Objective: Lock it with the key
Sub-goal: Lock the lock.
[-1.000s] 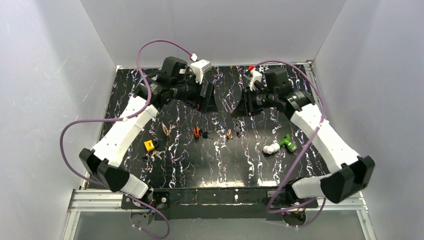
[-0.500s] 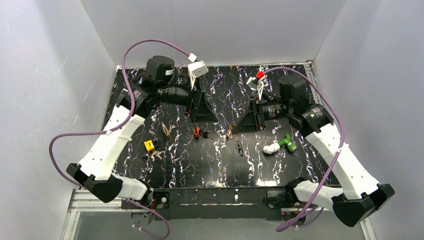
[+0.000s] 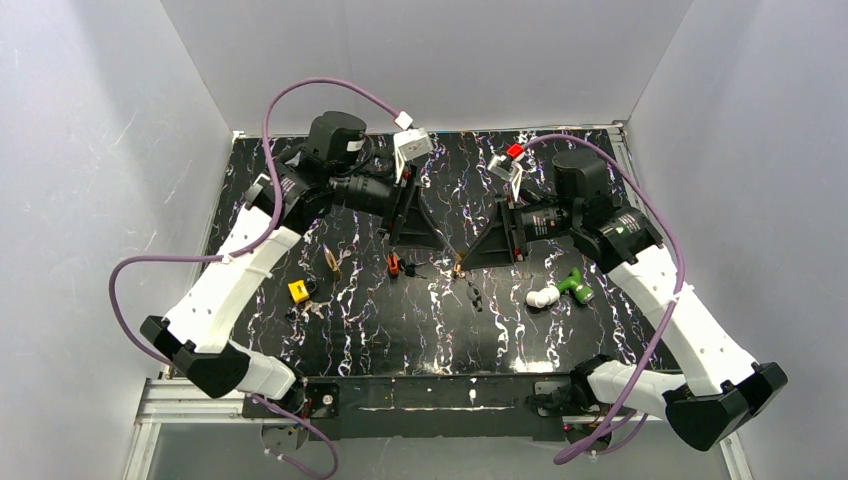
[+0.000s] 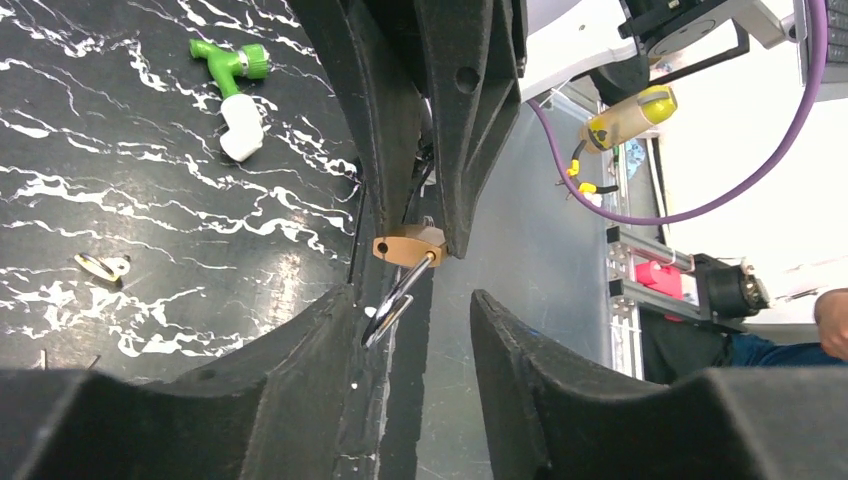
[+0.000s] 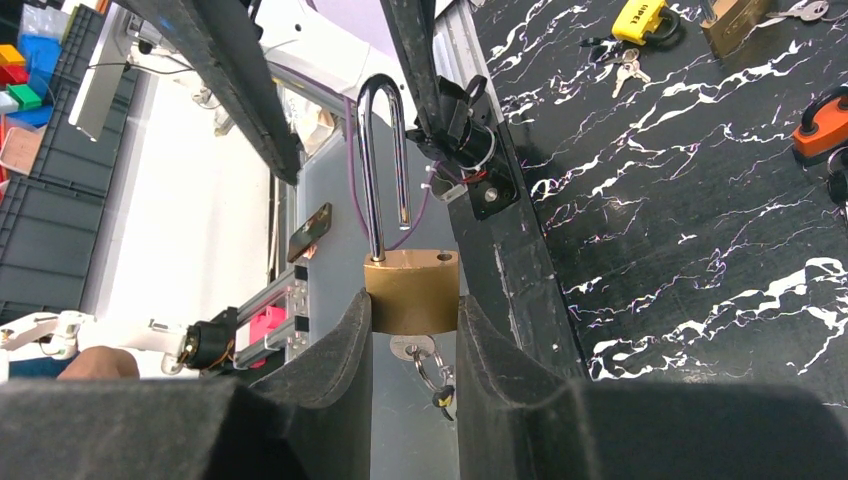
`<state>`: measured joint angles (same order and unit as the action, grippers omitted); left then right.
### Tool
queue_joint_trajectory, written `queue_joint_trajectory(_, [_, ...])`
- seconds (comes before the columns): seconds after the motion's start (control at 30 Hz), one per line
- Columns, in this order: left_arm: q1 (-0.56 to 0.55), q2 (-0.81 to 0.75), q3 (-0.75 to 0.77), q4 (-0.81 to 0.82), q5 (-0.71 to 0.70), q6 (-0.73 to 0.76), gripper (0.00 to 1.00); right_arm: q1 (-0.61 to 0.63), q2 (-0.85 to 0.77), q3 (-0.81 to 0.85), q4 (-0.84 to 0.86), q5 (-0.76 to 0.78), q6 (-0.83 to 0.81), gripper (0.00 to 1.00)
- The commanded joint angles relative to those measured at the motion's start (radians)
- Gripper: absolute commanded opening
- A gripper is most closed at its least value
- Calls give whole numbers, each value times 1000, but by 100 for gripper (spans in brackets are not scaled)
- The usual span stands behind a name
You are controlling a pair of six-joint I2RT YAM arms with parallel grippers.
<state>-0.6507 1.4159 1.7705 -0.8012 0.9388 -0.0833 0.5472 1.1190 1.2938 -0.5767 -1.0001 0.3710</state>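
The right pincer (image 5: 412,305) holds the brass padlock (image 5: 411,285) by its body, just above the black bench (image 3: 350,335). The left pincer (image 4: 410,310) is spread, with one finger on each side of the padlock's open shackle (image 5: 385,160). It is not squeezing the shackle. I think the step is shutting the lock. Next, the shackle needs pushing into the padlock. Then the key (image 5: 412,349) under the padlock needs a turn.

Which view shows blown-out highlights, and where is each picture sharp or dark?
Left wrist view: the area beyond the table edge is washed out white; the near fingers are dark. Right wrist view: the brass padlock is sharp, its shackle glinting. Top view: evenly lit, without glare.
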Motion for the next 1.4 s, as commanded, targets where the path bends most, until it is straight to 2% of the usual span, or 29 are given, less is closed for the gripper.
queue_joint_trajectory(0.0, [-20, 7, 42, -34, 0, 12, 40, 7, -8, 20, 45, -15, 4, 1])
queue_joint_trajectory(0.1, [-30, 10, 42, -46, -14, 18, 26, 7, -10, 24, 44, -8, 3, 1])
queue_joint_trajectory(0.2, [-40, 15, 45, -54, -36, 18, 1, 6, -10, 23, 44, -1, 1, 1])
queue_joint_trajectory(0.27, [-44, 13, 49, -54, -49, 9, 0, 7, -10, 23, 43, 7, -1, 1])
queue_joint_trajectory(0.3, [-47, 13, 53, -55, -58, 2, 0, 6, -12, 24, 43, 26, -1, 11])
queue_joint_trajectory(0.37, [-55, 9, 65, -35, -82, -32, 0, 7, -23, 24, 49, 81, -4, 43])
queue_joint_trajectory(0.4, [-59, 5, 71, -19, -91, -54, 0, 7, -33, 22, 59, 116, -4, 52])
queue_joint_trajectory(0.47, [-65, -11, 70, 27, -125, -110, 0, 6, -71, 1, 119, 173, 7, 64])
queue_joint_trajectory(0.53, [-65, -33, 67, 82, -149, -176, 0, 7, -121, -30, 218, 238, 29, 67])
queue_joint_trajectory(0.7, [-65, -69, 66, 239, -220, -375, 0, 7, -231, -119, 457, 364, 73, 70])
queue_joint_trajectory(0.8, [-65, -87, 61, 315, -264, -483, 0, 7, -222, -79, 501, 341, 78, 70])
queue_joint_trajectory(0.93, [-65, -92, 91, 368, -296, -549, 0, 7, -191, -28, 554, 322, 93, 68])
queue_joint_trajectory(1.03, [-65, -87, 127, 376, -311, -569, 0, 7, -166, 18, 567, 312, 98, 62])
queue_joint_trajectory(1.23, [-65, -95, 146, 386, -329, -581, 0, 7, -128, 83, 605, 288, 120, 44])
queue_joint_trajectory(1.37, [-66, -98, 146, 381, -333, -579, 0, 8, -129, 81, 640, 271, 153, 43])
